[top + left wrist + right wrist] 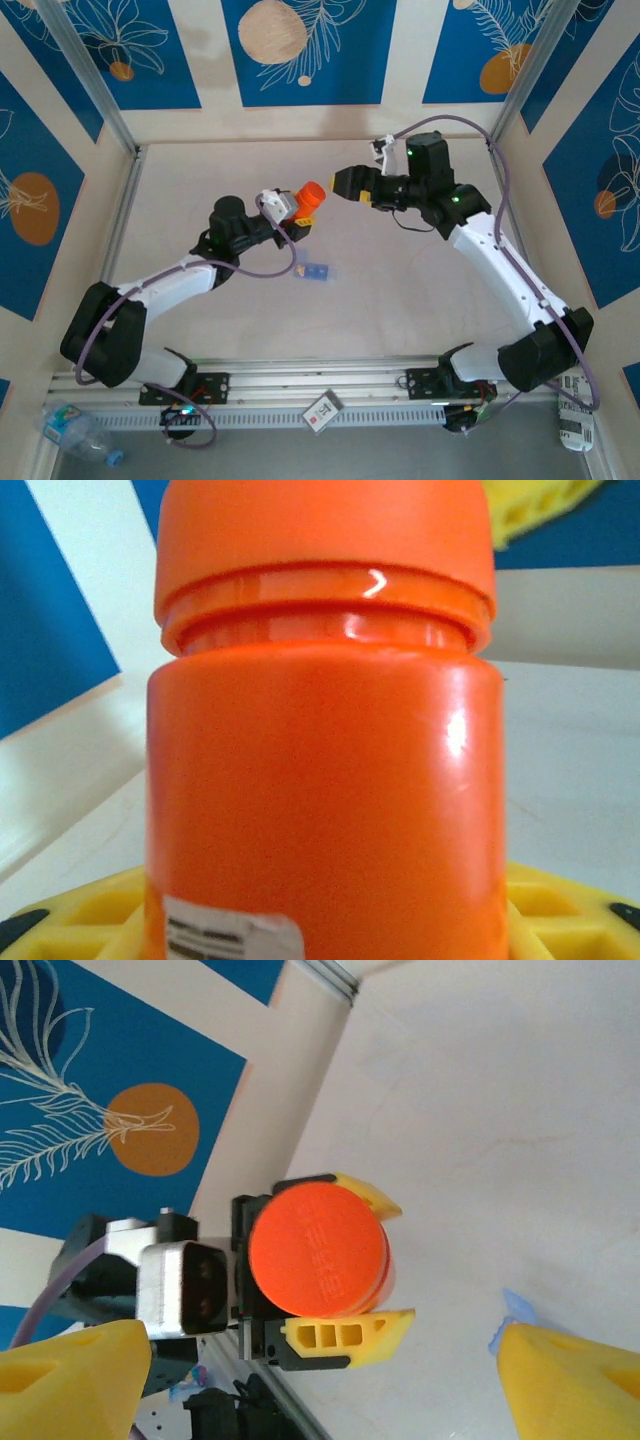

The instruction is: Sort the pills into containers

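Mid-table, aloft: left gripper (298, 214) clenched around orange bottle (309, 199), cap (318, 1250) aimed at partner | right gripper (347, 184) fingers spread, facing cap, likely to unscrew | containers (316, 270) on table (420, 300) nearby, base-side | pills presumably inside bottle.

Top view: fixed high behind the arm bases (185, 385), looking down over the whole tabletop (400, 300), bottle (308, 200) small near centre. Left wrist view: jammed against the bottle's side, facing past it to a wall (60, 600). Right wrist view: near the bottle, facing its cap (318, 1250) head-on, left tool (392, 1260) either side of it. Shared by all three: bottle, tabletop beside it.
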`<state>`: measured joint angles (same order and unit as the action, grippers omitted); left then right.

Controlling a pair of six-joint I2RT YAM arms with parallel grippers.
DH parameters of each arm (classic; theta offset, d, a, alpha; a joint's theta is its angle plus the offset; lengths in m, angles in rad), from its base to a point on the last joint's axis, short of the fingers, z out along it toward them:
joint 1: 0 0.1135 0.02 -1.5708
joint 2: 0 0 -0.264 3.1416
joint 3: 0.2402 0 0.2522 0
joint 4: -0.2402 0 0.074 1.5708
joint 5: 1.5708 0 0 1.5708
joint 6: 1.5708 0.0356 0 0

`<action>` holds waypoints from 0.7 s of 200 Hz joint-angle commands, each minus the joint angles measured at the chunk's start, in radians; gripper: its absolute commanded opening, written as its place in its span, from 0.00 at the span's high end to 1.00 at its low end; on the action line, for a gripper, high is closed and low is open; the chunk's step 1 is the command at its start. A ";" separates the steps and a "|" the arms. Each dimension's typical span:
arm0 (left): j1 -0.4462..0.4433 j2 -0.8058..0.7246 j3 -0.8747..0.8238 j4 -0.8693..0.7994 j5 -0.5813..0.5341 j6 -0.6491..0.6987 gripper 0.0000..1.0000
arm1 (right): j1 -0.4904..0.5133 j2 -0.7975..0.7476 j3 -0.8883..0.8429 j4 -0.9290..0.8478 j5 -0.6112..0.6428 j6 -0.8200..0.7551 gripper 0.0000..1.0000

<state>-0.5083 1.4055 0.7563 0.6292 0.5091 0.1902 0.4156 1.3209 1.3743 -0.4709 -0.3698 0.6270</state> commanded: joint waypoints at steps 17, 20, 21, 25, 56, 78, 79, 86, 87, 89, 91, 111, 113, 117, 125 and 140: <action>0.038 0.027 0.063 0.029 0.252 -0.117 1.00 | 0.010 0.069 0.112 -0.121 -0.053 -0.342 0.14; 0.039 0.029 0.066 0.026 0.262 -0.122 1.00 | 0.014 0.078 0.121 -0.134 -0.052 -0.365 0.14; 0.041 0.029 0.068 0.025 0.266 -0.124 1.00 | 0.015 0.081 0.126 -0.138 -0.052 -0.371 0.14; 0.043 0.031 0.072 0.020 0.278 -0.129 1.00 | 0.020 0.090 0.140 -0.154 -0.048 -0.391 0.14; 0.048 0.039 0.092 -0.008 0.340 -0.153 1.00 | 0.066 0.173 0.246 -0.260 -0.026 -0.508 0.14; 0.048 0.041 0.091 -0.012 0.363 -0.164 1.00 | 0.102 0.222 0.294 -0.319 0.004 -0.554 0.15; 0.048 0.041 0.091 -0.013 0.363 -0.164 1.00 | 0.103 0.224 0.295 -0.321 0.005 -0.555 0.15; 0.048 0.040 0.090 -0.013 0.367 -0.165 1.00 | 0.111 0.232 0.298 -0.326 0.009 -0.563 0.16; 0.048 0.040 0.090 -0.013 0.367 -0.165 1.00 | 0.113 0.234 0.299 -0.326 0.010 -0.564 0.16; 0.048 0.039 0.089 -0.014 0.367 -0.166 1.00 | 0.115 0.237 0.299 -0.326 0.010 -0.565 0.17; 0.048 0.039 0.089 -0.014 0.368 -0.164 1.00 | 0.116 0.238 0.299 -0.327 0.011 -0.565 0.17; 0.050 0.037 0.087 -0.022 0.372 -0.163 1.00 | 0.123 0.249 0.293 -0.326 0.011 -0.566 0.27; 0.050 0.036 0.087 -0.022 0.373 -0.163 1.00 | 0.124 0.250 0.293 -0.326 0.012 -0.565 0.28; 0.050 0.037 0.087 -0.024 0.374 -0.163 1.00 | 0.123 0.250 0.290 -0.324 0.010 -0.563 0.32; 0.050 0.037 0.088 -0.026 0.377 -0.163 1.00 | 0.123 0.249 0.284 -0.321 0.011 -0.560 0.38; 0.050 0.036 0.087 -0.027 0.378 -0.161 1.00 | 0.123 0.243 0.271 -0.312 0.010 -0.550 0.45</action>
<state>-0.4690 1.4433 0.8165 0.5949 0.8360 0.0311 0.5373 1.5700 1.6432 -0.7624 -0.3676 0.0921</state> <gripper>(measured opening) 0.534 0.577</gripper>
